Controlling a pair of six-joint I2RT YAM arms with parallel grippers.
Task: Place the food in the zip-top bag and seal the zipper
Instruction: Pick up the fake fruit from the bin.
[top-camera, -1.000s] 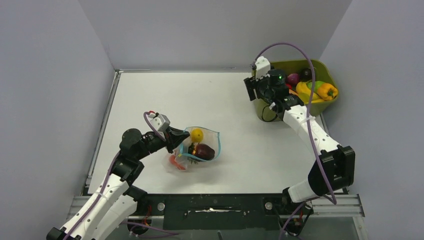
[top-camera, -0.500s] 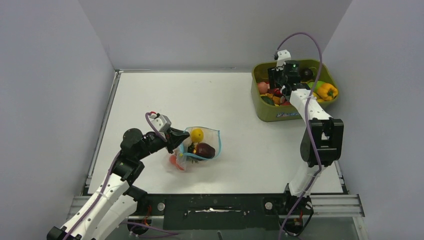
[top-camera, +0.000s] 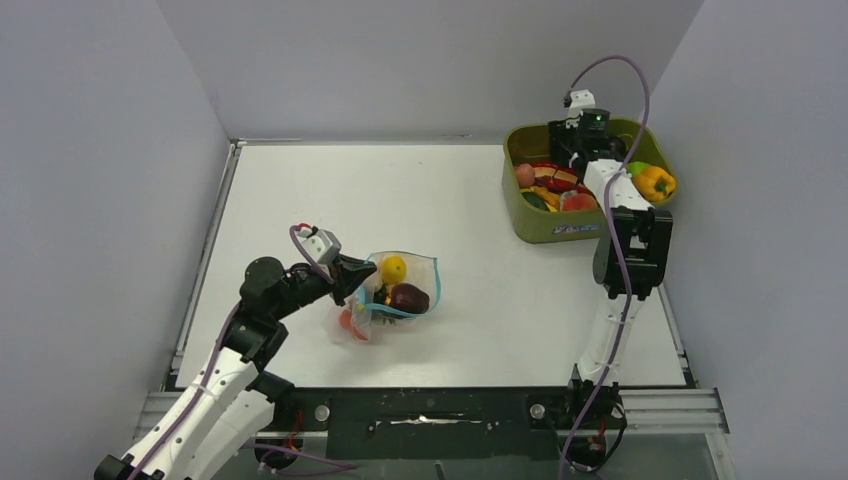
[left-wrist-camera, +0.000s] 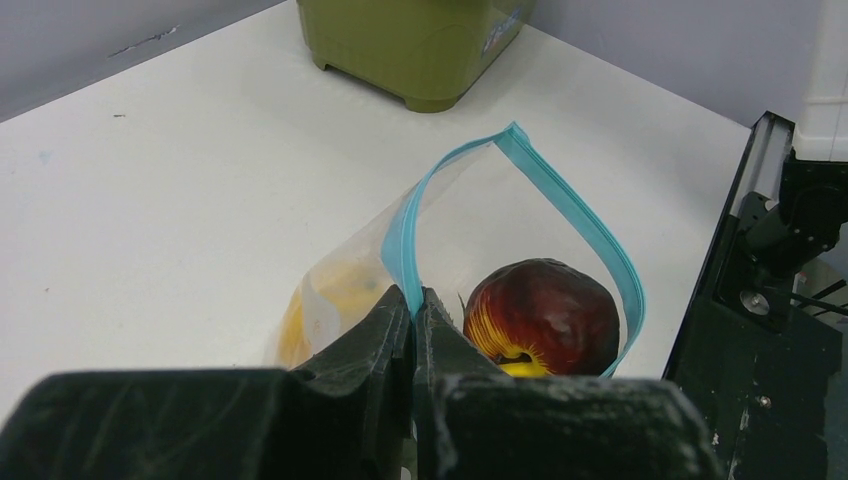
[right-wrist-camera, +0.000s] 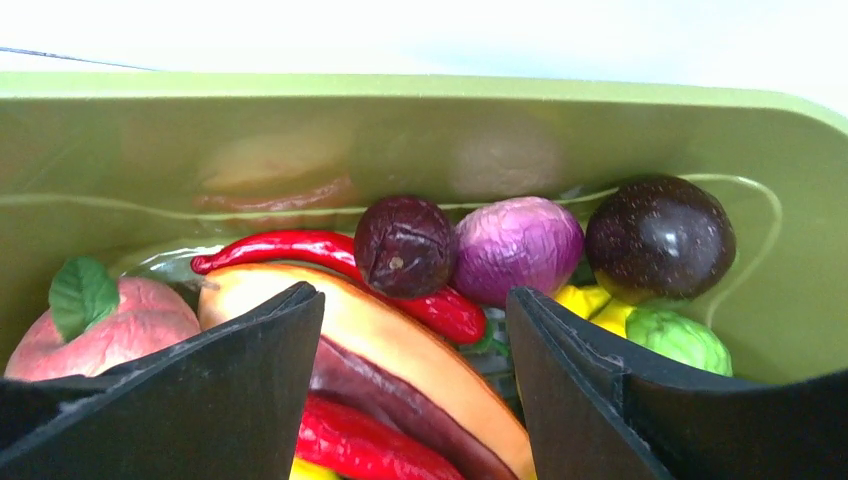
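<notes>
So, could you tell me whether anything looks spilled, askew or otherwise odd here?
Nothing stands out. The left tool pinches the zipper of the zip-top bag, whose mouth gapes open with a maroon piece inside. The open right tool hangs over the food in the green tub.

Robot lab test cell — bare grey walls, white tabletop, black mounting rail

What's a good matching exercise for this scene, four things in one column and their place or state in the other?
1 left gripper
2 right gripper
3 maroon fruit
4 red chili

a lying in the tub
b shut on the bag
c open over the tub
d inside the bag

Pairs: 1-b, 2-c, 3-d, 4-a
</notes>
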